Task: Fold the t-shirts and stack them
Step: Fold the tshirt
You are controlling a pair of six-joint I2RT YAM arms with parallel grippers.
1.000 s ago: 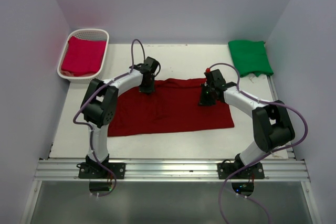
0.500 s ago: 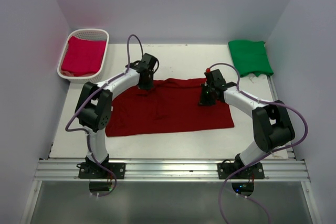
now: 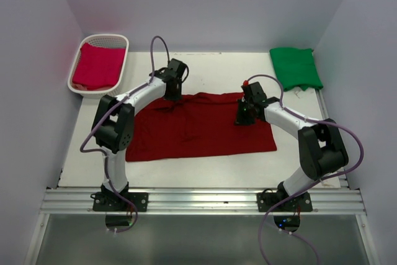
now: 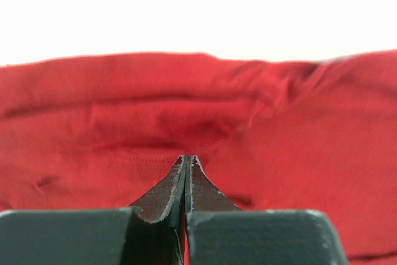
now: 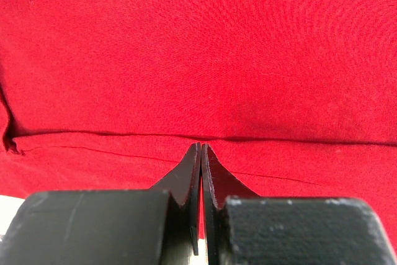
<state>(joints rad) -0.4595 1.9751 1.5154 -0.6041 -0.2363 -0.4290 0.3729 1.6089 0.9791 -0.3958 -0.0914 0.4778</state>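
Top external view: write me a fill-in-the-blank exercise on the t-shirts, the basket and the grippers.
The folded t-shirt at the far right corner of the table is bright ____. The white lattice basket, holding the pinkish crimson t-shirt, sits at the far ____ corner. The left gripper and right gripper, tips over the dark maroon t-shirt, both have jaws ____.
Missing words: green; left; shut.

And the maroon t-shirt runs off both sides of the left wrist view, with everything past its far hem blown out white. The left gripper is pressed tight, cloth pinched or not, can't tell. From above, the right gripper hides its own fingertips.
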